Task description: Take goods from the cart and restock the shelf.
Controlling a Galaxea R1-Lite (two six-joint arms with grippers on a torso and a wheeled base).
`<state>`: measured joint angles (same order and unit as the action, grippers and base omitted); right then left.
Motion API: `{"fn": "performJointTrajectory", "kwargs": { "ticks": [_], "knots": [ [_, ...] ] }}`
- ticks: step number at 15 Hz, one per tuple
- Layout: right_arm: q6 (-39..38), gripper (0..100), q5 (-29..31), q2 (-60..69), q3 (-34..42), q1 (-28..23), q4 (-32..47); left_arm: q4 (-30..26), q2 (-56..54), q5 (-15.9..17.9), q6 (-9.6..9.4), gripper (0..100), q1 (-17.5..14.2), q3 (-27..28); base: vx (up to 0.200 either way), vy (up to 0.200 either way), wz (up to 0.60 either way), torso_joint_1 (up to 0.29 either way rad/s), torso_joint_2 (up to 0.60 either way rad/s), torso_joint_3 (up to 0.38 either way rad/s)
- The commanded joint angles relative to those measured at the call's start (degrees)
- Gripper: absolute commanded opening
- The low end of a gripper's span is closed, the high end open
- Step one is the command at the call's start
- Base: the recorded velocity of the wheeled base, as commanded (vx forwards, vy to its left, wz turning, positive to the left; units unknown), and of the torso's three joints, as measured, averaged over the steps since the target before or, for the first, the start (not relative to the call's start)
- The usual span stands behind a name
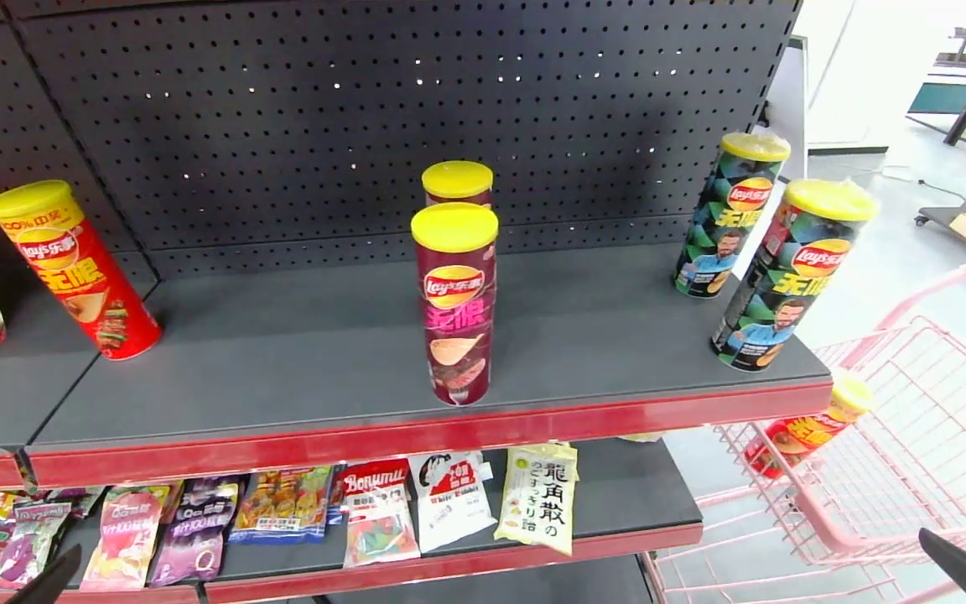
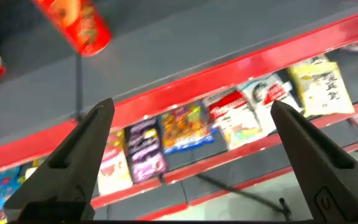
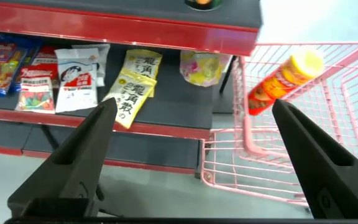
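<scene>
The right gripper [image 3: 192, 106] hangs wide and empty, near the pink cart [image 3: 248, 134]. There a red chip can [image 3: 283, 84] leans tilted against the wire wall, beside the shelf [image 1: 282, 352]. The left gripper [image 2: 191, 104] is also wide and empty. The can looks light, stiff and smooth, so grasp it mid-body, gently.

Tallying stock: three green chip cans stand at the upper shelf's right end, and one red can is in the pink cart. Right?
Not quite: the head view shows two green chip cans at the upper shelf's right end. One red can is indeed in the pink cart.
</scene>
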<state>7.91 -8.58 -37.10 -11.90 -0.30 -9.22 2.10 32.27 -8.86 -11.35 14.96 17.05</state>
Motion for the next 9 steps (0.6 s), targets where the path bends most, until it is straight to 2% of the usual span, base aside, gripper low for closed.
{"fn": "performJointTrajectory", "kwargs": {
  "ticks": [1,9],
  "knots": [
    [0.0,100,-0.03,-0.35,-0.06,-0.05,-0.01,0.01,0.25,-0.01,0.01,100,0.07,0.0,0.0,-0.2,0.0,-0.002,0.0,0.002],
    [0.0,100,-0.03,-2.45,-0.23,-0.05,-0.36,-0.08,-0.8,-0.54,0.01,100,-0.02,-0.79,0.0,-0.2,0.0,0.003,0.0,0.003]
  ]
}}
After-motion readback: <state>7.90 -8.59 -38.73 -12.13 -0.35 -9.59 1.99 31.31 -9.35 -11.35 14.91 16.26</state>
